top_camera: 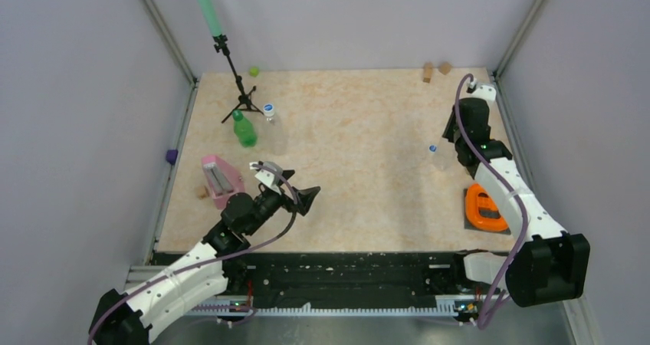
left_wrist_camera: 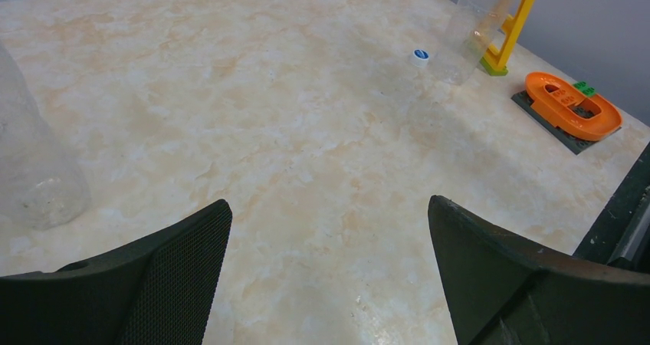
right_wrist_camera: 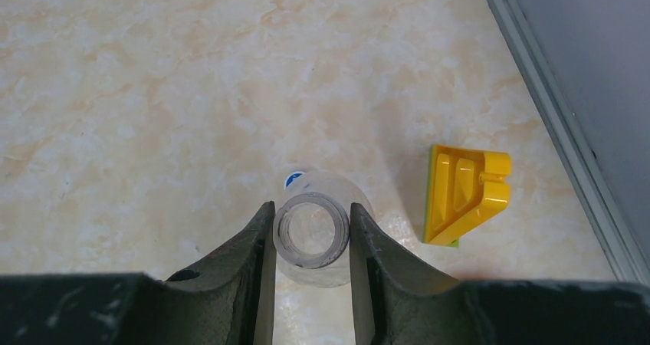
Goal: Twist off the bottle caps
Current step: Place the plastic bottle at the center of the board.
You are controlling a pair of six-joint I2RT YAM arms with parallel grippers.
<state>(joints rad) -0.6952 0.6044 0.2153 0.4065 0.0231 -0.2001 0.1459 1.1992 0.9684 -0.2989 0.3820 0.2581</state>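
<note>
- right gripper (right_wrist_camera: 312,211) clenched on the open neck of a clear bottle (right_wrist_camera: 337,195), lower centre.
- blue cap (right_wrist_camera: 293,179) lies on the table (right_wrist_camera: 153,92) just beside it.
- left gripper (left_wrist_camera: 329,205) spread wide, empty.

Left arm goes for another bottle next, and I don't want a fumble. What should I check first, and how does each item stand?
1. The left hand is open and empty: ok.
2. The open clear bottle is uncapped, neck bare: ok.
3. The loose blue cap rests on the table beside it: ok.
4. The right hand is clear of that bottle: not ok, shut on its neck.
5. The green bottle is upright with its dark green cap on: ok.
6. The capped clear bottle is upright beside it: ok.
</note>
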